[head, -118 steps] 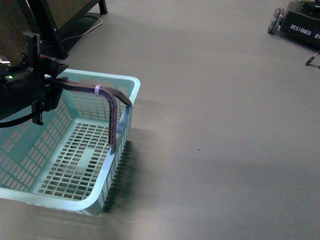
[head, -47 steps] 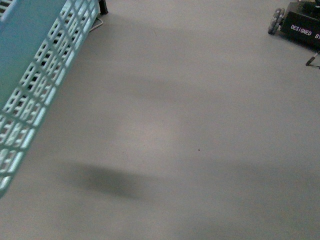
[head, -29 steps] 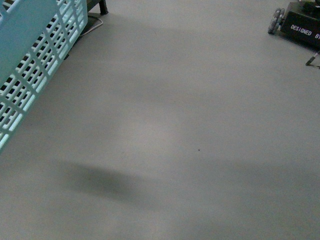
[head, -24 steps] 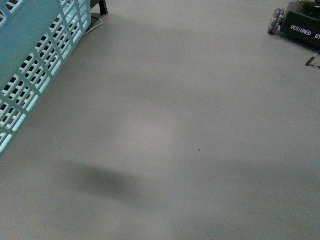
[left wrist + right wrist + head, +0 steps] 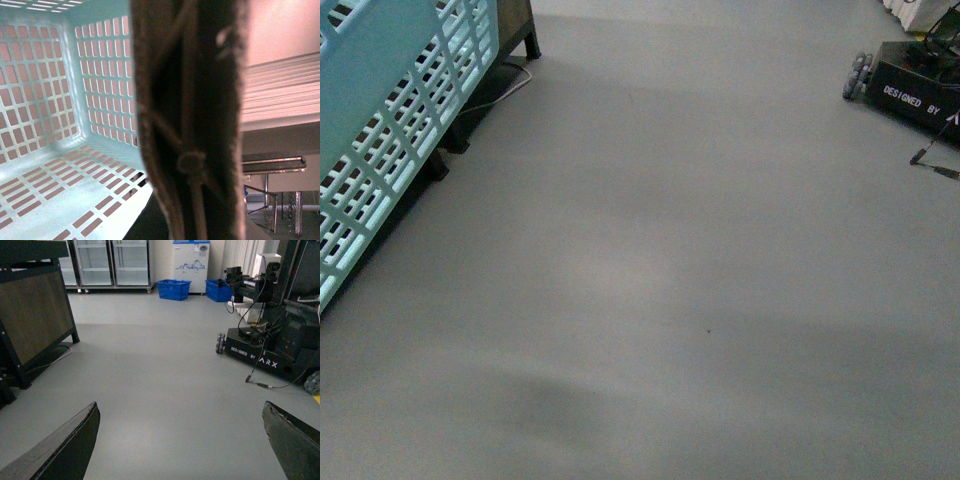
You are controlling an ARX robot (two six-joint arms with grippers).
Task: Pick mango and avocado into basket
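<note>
Front view: the basket (image 5: 390,130) hangs at the left edge, tilted, its slotted teal side toward the camera and clear of the grey floor (image 5: 670,300); neither arm shows.
Left wrist view: the brown-grey handle (image 5: 190,125) fills the middle of the picture, very close to the lens; beside it is the inside of the basket, bottom and walls bare.
Left gripper: the jaws are hidden by the handle. Since the basket hangs off the floor from that handle, they are judged clamped on it.
Right gripper (image 5: 180,412): jaws spread wide, nothing between them, bare floor beneath.
Mango: in no view; location cannot be told.
Avocado: in no view; location cannot be told.
Surroundings: a second black robot base (image 5: 265,352) with trailing cable, to the right; a dark panel on a stand (image 5: 30,320), to the left; two blue crates (image 5: 173,289) and glass-door fridges (image 5: 110,262) along the far wall.
Step in hand: judged to be carrying the basket toward wherever the fruit lies. No fruit is loaded, so the task is at an early stage.
Handling advice: keep the grip on the handle firm and let the basket settle level before setting it down; a tilted basket may land on one edge and tip.
Placement advice: rest it on flat, open ground within the right arm's reach, mouth upward, so the free jaws can pick each fruit and lower it in.
Risk: the swinging basket could strike the stand close beside it on the left.
</note>
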